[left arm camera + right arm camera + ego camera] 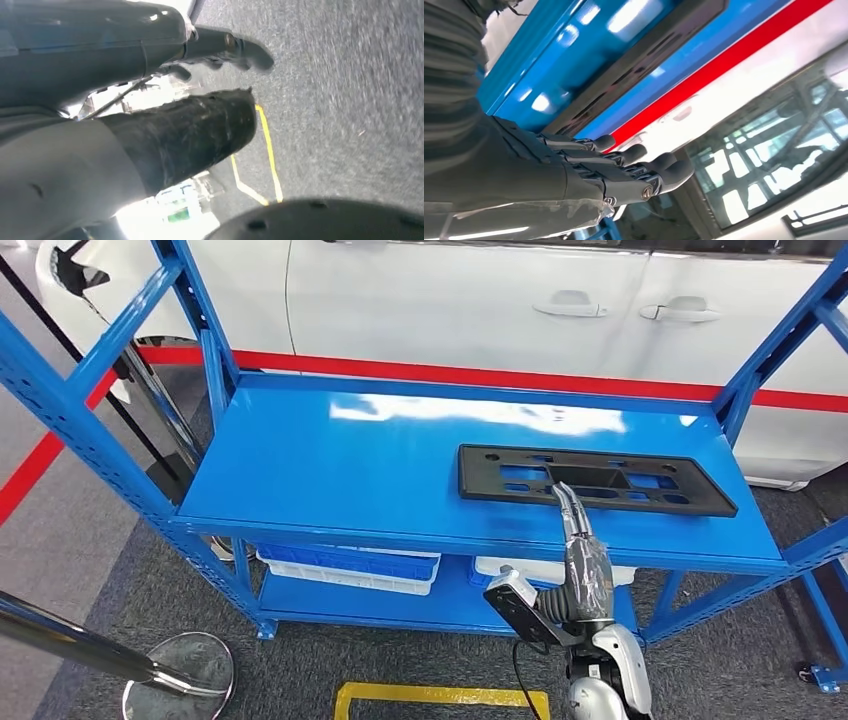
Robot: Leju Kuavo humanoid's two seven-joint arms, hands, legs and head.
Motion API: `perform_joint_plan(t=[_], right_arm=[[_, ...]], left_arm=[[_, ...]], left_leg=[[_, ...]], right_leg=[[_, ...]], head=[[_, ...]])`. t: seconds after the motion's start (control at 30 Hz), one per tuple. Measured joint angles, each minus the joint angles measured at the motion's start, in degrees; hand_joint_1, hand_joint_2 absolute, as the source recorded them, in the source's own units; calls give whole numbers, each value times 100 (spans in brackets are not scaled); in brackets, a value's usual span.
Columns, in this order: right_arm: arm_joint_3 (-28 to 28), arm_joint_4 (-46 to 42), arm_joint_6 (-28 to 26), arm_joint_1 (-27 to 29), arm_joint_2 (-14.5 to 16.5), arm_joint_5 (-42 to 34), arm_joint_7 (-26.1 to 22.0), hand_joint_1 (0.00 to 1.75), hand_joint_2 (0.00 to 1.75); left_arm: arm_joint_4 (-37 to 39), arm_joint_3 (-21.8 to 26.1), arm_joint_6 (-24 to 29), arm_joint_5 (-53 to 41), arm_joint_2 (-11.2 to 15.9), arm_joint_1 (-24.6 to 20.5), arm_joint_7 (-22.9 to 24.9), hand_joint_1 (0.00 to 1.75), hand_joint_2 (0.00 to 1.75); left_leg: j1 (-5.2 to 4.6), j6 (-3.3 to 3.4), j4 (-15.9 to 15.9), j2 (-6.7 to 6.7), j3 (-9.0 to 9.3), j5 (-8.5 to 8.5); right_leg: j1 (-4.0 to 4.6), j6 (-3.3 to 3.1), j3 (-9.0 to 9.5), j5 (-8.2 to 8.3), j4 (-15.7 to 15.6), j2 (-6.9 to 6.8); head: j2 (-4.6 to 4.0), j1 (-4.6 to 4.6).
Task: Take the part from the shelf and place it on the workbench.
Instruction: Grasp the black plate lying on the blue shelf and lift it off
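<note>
The part [596, 480] is a flat black plastic frame with several cut-outs, lying on the right half of the blue shelf board [340, 460]. My right hand [578, 540] reaches up from below the shelf's front edge. Its fingers are stretched out straight, with their tips over the near edge of the part, and it holds nothing. In the right wrist view the hand [624, 170] lies flat with fingers together, and the part [639, 60] is just beyond them. My left hand [200, 100] hangs over the carpet, thumb and fingers apart and empty.
Blue uprights [735, 390] frame the shelf on both sides. White and blue bins [350, 568] sit on the lower shelf. A white car [480, 300] stands close behind. A chrome post with a round base [180, 675] stands at the lower left, near a yellow floor marking [440, 700].
</note>
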Motion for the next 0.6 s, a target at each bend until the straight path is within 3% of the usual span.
perform_joint_plan(t=[0.03,0.13,0.3,0.5,0.6], right_arm=[[4,-1,1,2,0,5,10,0,175],[11,2,8,-6,-2,17,22,0,175],[19,8,11,-20,-2,127,79,0,175],[19,73,-2,-69,-2,244,172,0,175],[19,112,-8,-73,-3,245,196,0,175]], left_arm=[[1,-7,10,-3,3,-6,-4,0,0],[2,-16,12,5,1,-11,-7,0,0],[2,-17,9,5,15,-25,-7,0,0],[2,-17,-1,-9,45,-27,-7,0,0],[2,-15,-4,-11,45,-25,-6,0,0]], left_leg=[[21,-24,-33,6,13,24],[37,-62,-161,15,106,43],[-14,-50,-174,13,135,-14],[-21,-45,-175,14,145,-24],[-20,-45,-175,15,150,-24]], right_leg=[[15,4,49,41,-100,19],[9,95,145,139,-199,37],[-45,151,174,16,-203,33],[-55,223,178,5,-201,33],[-54,226,178,5,-199,34]], head=[[0,-1],[0,1],[0,2],[0,2],[0,2]])
